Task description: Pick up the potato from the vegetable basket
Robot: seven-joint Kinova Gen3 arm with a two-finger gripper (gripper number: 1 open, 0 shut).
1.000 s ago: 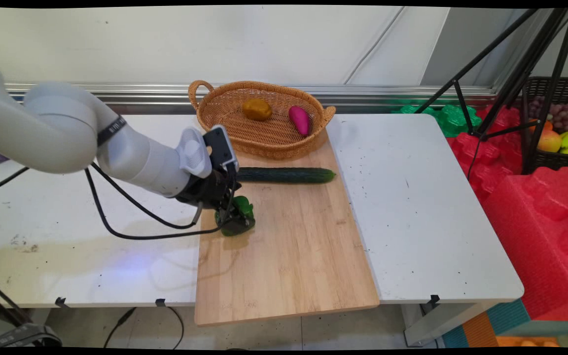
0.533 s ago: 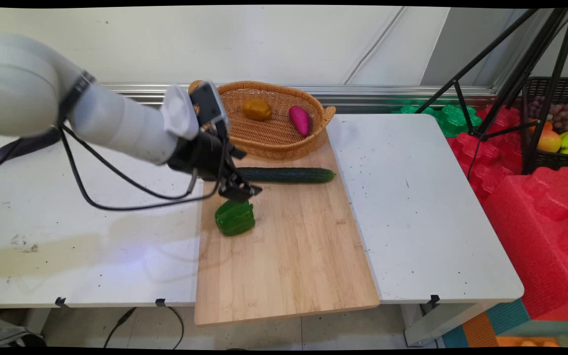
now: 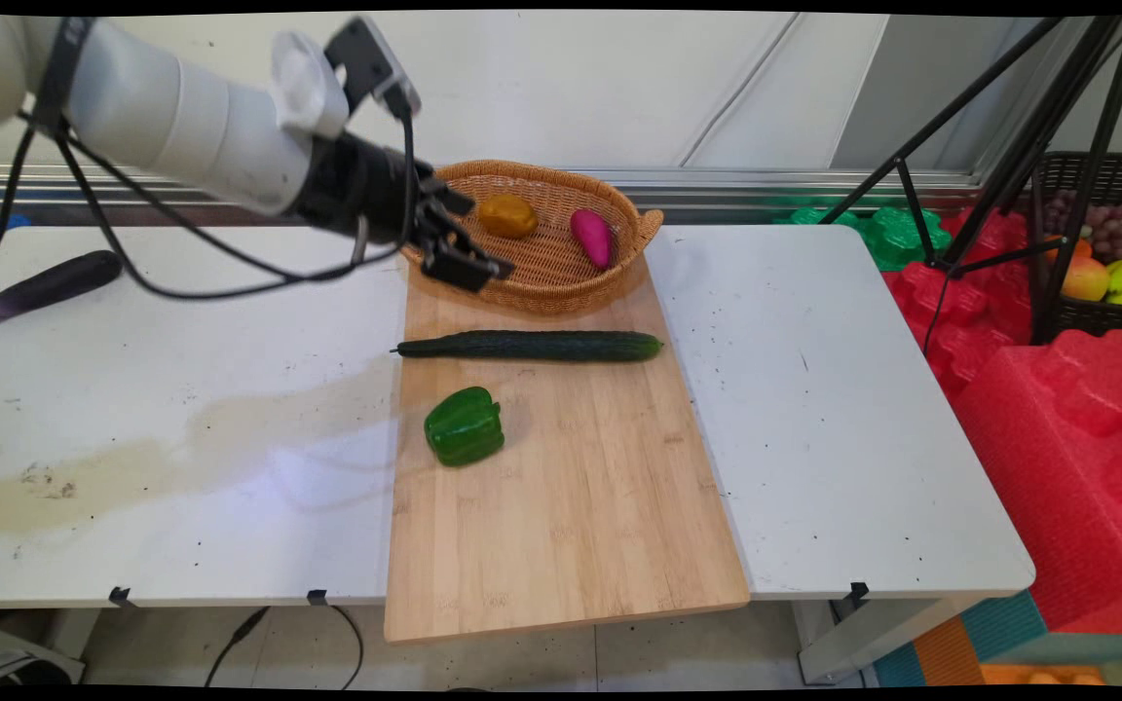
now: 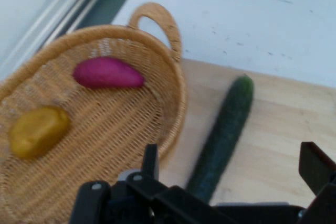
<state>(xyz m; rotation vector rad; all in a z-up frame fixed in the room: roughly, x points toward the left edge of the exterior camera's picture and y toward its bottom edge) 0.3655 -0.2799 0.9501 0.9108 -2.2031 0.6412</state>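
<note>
A wooden board [image 3: 571,487] lies across the white table [image 3: 843,409]. At the board's far end sits a wicker basket [image 3: 532,277] holding a yellow-brown potato [image 3: 508,216] and a purple sweet potato [image 3: 591,237]. A cucumber [image 3: 532,346] lies across the board just before the basket, a green pepper [image 3: 465,426] nearer. The gripper [image 3: 459,261] hangs raised over the basket's near-left rim, fingers spread, grasping nothing. An eggplant [image 3: 45,285] lies far left of the board.

The claw [image 3: 468,261] hides part of the basket's [image 3: 561,287] near rim.
</note>
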